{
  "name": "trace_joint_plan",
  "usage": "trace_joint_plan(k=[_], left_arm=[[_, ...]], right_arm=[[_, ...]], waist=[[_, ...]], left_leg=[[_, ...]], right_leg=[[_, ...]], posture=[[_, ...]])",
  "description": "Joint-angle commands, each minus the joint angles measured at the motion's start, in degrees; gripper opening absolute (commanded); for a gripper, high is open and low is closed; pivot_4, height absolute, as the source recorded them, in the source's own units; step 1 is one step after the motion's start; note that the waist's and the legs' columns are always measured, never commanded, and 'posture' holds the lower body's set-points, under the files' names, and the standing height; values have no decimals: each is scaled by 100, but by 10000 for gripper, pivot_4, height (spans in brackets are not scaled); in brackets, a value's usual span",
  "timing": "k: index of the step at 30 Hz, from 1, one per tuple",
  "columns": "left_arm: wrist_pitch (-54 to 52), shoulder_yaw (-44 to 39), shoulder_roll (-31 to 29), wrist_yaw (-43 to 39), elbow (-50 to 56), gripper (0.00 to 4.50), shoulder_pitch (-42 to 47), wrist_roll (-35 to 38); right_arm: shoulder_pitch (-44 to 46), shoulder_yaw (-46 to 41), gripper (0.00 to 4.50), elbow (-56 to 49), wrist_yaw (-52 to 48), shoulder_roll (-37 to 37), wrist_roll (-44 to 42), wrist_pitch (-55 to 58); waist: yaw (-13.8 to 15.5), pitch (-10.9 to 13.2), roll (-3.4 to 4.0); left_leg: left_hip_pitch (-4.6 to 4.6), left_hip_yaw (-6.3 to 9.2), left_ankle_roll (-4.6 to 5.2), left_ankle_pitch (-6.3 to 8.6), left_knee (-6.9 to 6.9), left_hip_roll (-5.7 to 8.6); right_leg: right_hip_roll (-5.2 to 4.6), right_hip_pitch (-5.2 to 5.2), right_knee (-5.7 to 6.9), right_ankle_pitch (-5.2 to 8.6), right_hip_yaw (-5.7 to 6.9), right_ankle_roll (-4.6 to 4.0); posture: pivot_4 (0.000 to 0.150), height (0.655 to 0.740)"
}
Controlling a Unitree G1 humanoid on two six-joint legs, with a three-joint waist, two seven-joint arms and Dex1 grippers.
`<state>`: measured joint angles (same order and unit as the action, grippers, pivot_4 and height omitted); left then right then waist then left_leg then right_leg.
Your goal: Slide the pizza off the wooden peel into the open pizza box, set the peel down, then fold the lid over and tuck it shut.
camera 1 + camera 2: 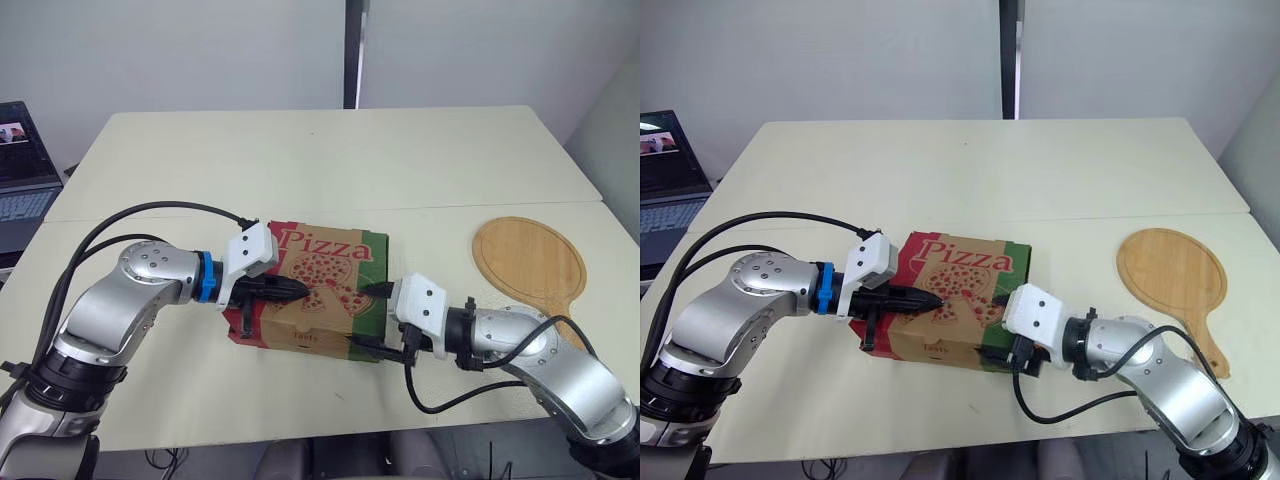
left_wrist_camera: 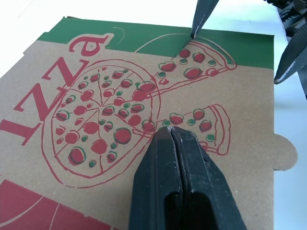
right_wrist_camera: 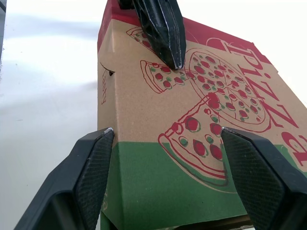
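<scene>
Brown printed cardboard pizza box (image 1: pixel 332 250) mid-tabletop (image 1: pixel 300 170), lid down. From left: left jaws pressed together, tips on the lid. Right jaws spread at near right corner, probably nearer for tucking. Round wooden peel (image 1: pixel 528 260) bare, far right.

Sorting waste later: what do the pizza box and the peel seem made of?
Pizza box: printed cardboard, matte brown with red and green ink, creased folds. Peel: light wood, smooth, faint grain; finish unclear.
</scene>
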<state>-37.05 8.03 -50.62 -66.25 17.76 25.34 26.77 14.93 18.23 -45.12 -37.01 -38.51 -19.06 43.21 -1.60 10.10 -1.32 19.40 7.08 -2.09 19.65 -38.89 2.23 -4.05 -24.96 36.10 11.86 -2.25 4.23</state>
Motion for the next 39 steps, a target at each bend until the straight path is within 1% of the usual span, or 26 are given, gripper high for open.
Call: trace_joint_plan(k=[1, 9, 12, 18, 22, 29, 39], left_arm=[[40, -108, -58, -79, 128, 0, 14, 42], [56, -123, -18, -76, 84, 0, 72, 15], [67, -127, -13, -71, 92, 0, 56, 13], [72, -137, 24, -63, 77, 0, 93, 32], [55, -161, 28, -72, 94, 0, 120, 63], [36, -240, -57, -165, 117, 0, 173, 126], [61, -219, -73, -288, 41, 0, 257, 51]], right_arm=[[47, -150, 38022, -158, 125, -27, 184, -126], [-76, 14, 38022, -215, -265, -319, 150, -138], [-155, 209, 38022, -87, -154, -347, 478, -310], [-131, 403, 38022, -4, -165, -363, 814, -424], [7, 327, 38022, -21, -121, -232, 840, -362], [261, 4, 38022, -146, -118, -231, 742, -176], [332, -23, 38022, -186, -97, -146, 747, -79]], waist=[[0, 0, 0], [4, 0, 0], [0, 0, 0], [0, 0, 0], [0, 0, 0], [0, 0, 0], [0, 0, 0]], left_leg=[[0, 0, 0, 0, 0, 0], [0, 0, 0, 0, 0, 1], [0, 0, 0, 0, 0, 0], [0, -1, 0, 0, 0, 0], [0, -1, 0, 0, 0, 0], [1, 0, 0, 0, 0, 0], [2, 1, 0, 0, 0, 0]], right_leg=[[0, 0, 0, 0, 0, 0], [0, 0, 0, 0, 0, 0], [0, -1, 0, 0, 0, 0], [0, 0, 0, 0, 0, 0], [0, -1, 0, 0, 0, 0], [0, -1, 0, 0, 0, 0], [0, -2, 0, 0, 1, 0]], posture=[[1500, 7400], [1500, 7400], [1500, 7400], [1500, 7400], [1500, 7400], [1500, 7400], [1500, 7400]])
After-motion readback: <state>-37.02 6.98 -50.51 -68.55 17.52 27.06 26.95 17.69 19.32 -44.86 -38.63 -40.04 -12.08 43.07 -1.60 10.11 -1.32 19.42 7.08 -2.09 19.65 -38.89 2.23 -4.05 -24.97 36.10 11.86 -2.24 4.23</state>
